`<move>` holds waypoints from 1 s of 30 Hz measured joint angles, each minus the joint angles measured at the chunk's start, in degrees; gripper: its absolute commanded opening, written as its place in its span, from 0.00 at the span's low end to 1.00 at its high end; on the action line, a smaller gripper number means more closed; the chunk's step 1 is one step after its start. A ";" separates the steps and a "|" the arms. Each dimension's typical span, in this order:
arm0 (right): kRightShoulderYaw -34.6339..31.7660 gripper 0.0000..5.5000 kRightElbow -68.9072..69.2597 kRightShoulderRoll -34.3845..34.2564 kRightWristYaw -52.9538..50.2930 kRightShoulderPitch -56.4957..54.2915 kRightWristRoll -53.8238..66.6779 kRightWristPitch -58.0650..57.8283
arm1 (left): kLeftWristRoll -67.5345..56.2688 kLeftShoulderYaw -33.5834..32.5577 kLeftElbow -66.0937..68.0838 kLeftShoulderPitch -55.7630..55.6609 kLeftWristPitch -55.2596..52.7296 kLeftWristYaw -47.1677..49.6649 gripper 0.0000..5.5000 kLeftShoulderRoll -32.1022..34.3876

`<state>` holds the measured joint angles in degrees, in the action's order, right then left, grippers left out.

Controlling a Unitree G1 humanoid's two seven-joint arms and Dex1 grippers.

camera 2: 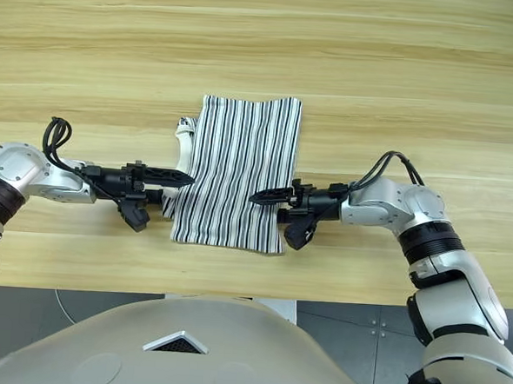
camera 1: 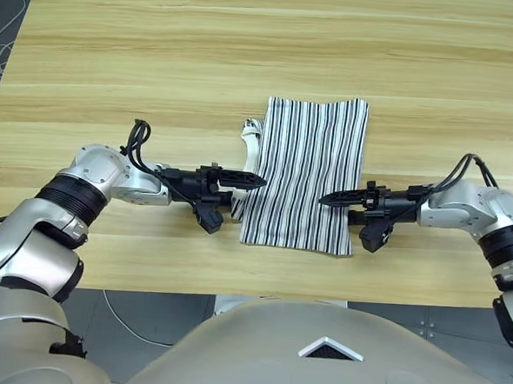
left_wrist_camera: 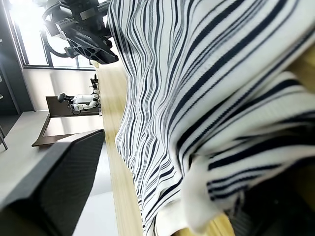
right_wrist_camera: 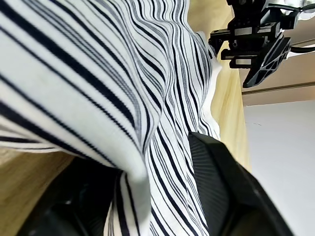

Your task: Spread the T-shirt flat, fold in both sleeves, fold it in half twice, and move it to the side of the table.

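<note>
My left gripper [camera 1: 258, 181] and right gripper [camera 1: 324, 197] are each closing on the T-shirt [camera 1: 311, 156] near the table [camera 1: 249, 35] front edge, so uneven lifting could skew the fold.

Both head cameras look forward and down on the table [camera 1: 249, 35] from above. They stand side by side and share almost the same scene. Each wrist camera sits low and very near the T-shirt [left_wrist_camera: 197, 98]. It looks across the cloth, it seems nearly level with the table, toward the opposite arm: the right gripper [left_wrist_camera: 93, 44] and the left gripper [right_wrist_camera: 258, 59].
</note>
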<state>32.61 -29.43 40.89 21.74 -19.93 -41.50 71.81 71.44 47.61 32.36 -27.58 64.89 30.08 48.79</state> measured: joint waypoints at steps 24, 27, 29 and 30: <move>4.33 0.02 -1.90 0.08 5.38 -0.89 8.84 -1.19 | -27.53 5.89 -1.49 -1.86 -0.91 -25.22 0.14 1.96; 4.79 0.02 -1.62 0.08 9.79 -1.14 15.06 -3.07 | -41.61 7.97 -9.50 -0.70 -7.59 -42.02 0.14 4.86; 5.14 0.02 -0.85 0.15 13.30 -1.52 19.80 -4.85 | -51.28 9.14 -16.29 0.47 -13.54 -53.30 0.14 7.55; 5.63 0.02 0.48 0.43 16.34 -1.71 24.09 -6.54 | -57.90 10.01 -21.48 1.33 -18.21 -61.38 0.14 9.95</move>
<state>38.23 -28.95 41.33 38.08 -21.64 -17.41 65.27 13.54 57.62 10.88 -26.25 46.67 -31.30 58.74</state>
